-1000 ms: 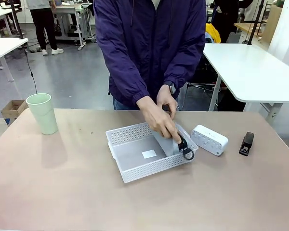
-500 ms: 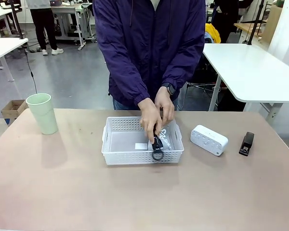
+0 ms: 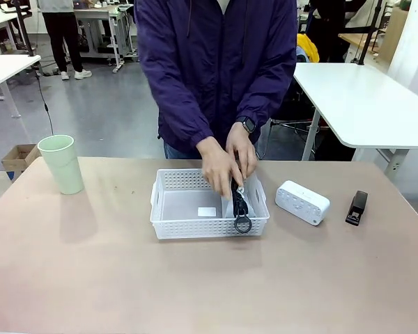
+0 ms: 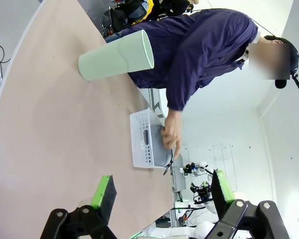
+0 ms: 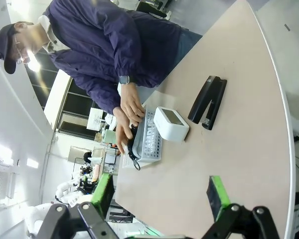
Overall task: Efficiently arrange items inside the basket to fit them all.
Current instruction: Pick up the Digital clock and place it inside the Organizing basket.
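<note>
The white perforated basket point(image 3: 195, 228) sits at the middle of the tan table point(image 3: 125, 285), one long side toward the robot. At its right end the grey pouch point(image 3: 251, 189) stands on edge inside it, a black strap running along its upper edge, and the strap's ring point(image 3: 242, 224) hangs over the near rim. The person at the far side holds the top of the pouch with both hands: one hand point(image 3: 219, 170) pinches the black strap, and the other hand point(image 3: 242, 148), with a dark watch point(image 3: 249, 126) at its wrist, is just behind it. Lettering on the pouch cannot be read from here. A small white sticker point(image 3: 207, 211) lies on the bare basket floor left of the pouch, and any print on it is too small to tell. On the table just beside the basket's right end lies the white rounded box point(image 3: 302, 202), its face dotted with small holes. Farther right, apart from it, is the black stapler point(image 3: 357, 207). The pale green cup point(image 3: 63, 165) stands upright well off to the left, near the table's far edge. The left gripper point(image 4: 162, 191) has its green-padded fingers spread wide above bare table with nothing between them. The right gripper point(image 5: 159, 195) is likewise spread and empty.
</note>
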Motion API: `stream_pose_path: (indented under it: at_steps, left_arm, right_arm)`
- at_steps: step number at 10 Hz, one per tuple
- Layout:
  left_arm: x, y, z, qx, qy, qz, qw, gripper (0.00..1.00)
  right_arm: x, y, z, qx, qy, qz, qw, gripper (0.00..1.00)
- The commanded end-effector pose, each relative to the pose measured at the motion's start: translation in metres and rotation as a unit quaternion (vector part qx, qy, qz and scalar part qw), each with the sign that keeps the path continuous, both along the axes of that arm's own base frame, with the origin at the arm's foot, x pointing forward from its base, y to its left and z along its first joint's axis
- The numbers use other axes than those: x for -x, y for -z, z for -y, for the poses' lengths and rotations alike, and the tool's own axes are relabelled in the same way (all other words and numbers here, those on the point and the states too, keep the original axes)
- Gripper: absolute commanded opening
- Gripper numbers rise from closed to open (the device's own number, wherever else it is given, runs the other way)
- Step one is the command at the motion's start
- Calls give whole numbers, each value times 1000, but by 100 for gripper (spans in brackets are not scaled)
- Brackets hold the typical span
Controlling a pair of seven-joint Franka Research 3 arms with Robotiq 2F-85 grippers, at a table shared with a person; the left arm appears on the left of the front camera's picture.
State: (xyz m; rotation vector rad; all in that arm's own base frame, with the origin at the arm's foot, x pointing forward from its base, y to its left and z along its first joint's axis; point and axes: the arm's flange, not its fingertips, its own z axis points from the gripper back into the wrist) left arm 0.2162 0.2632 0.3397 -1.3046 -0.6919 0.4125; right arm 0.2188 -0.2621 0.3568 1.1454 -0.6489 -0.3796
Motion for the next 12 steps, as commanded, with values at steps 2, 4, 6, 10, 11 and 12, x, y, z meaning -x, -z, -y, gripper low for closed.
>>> stream_pose_path:
  at_steps: [2, 4, 6, 10, 11, 12]
  left_arm:
    - [0, 1, 1, 1, -2, 17, 1000, 100]
    - [0, 1, 1, 1, -2, 17, 1000, 100]
    - [0, 1, 1, 1, -2, 17, 1000, 100]
    - [0, 1, 1, 1, -2, 17, 1000, 100]
    - [0, 1, 1, 1, -2, 17, 1000, 100]
    - [0, 1, 1, 1, -2, 17, 1000, 100]
  right_arm:
    - [-3, -1, 2, 1, 4, 19, 1000, 100]
    - [-3, -1, 2, 1, 4, 19, 1000, 100]
    - [0, 0, 0, 0, 0, 0, 1000, 100]
    - [-43, -76, -110, 262, -39, 32, 964, 100]
    - [-64, -90, -148, 323, -69, 36, 943, 100]
    - [-84, -97, -188, 378, -109, 48, 918, 100]
